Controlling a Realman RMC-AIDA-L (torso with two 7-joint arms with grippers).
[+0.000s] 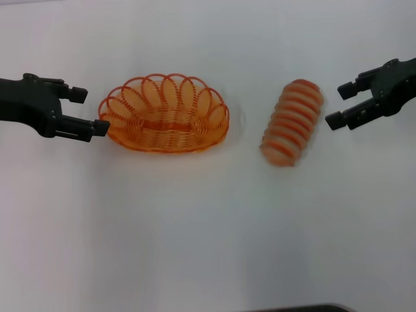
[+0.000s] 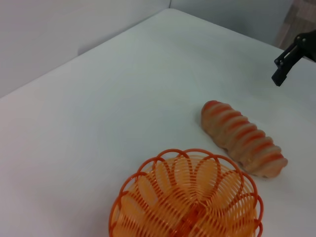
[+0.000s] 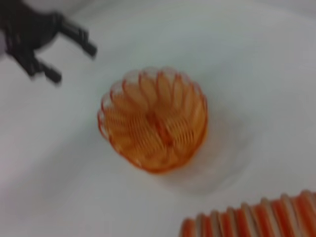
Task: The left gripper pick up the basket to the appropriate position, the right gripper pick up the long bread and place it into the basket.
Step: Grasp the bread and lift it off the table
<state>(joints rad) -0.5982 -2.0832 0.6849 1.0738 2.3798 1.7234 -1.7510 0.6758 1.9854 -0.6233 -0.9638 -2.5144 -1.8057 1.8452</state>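
The orange wire basket (image 1: 164, 114) stands on the white table, left of centre, and is empty. It also shows in the left wrist view (image 2: 186, 198) and the right wrist view (image 3: 154, 125). My left gripper (image 1: 93, 112) is open just to the left of the basket's end, its lower fingertip close to the rim. The long bread (image 1: 292, 121), pale with orange-red ridges, lies on the table to the right of the basket; it also shows in the left wrist view (image 2: 242, 138) and the right wrist view (image 3: 252, 218). My right gripper (image 1: 338, 104) is open and empty just right of the bread.
The white table (image 1: 195, 234) reaches toward me with bare surface. Its far edge and corner show in the left wrist view (image 2: 170, 10). A dark object (image 1: 305, 308) sits at the head view's bottom edge.
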